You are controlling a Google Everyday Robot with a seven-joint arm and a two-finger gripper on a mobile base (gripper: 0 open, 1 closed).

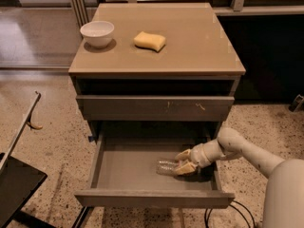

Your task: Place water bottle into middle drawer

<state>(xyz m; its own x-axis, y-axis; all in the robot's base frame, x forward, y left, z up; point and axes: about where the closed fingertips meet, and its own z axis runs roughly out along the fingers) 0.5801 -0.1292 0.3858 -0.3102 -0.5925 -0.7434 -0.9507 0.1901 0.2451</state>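
Already the water bottle [167, 166] is inside the middle drawer [128, 167], which stands pulled well out beyond the front edge of the bench. It lies on its side on the flat grey floor, toward the drawer's right front corner, with its cap end pointing right. The gripper [182, 163] is down in the drawer too, reaching in from the right edge. Its two pale fingers [183, 155] sit one on either side of the bottle's right end and are opening — releasing the bottle, as far as I can judge.

So the carrying part looks done, since the bottle appears to rest on the drawer floor rather than hang above it. What is left, by my reading, is small — finish letting go, then lift the arm [247, 151] clear without dragging the light, crinkled bottle along.

On the bench top the white bowl [97, 33] sits near the rear left corner, with the yellow sponge [149, 41] just to its right. The scratched drawer front [152, 107] above is shut.
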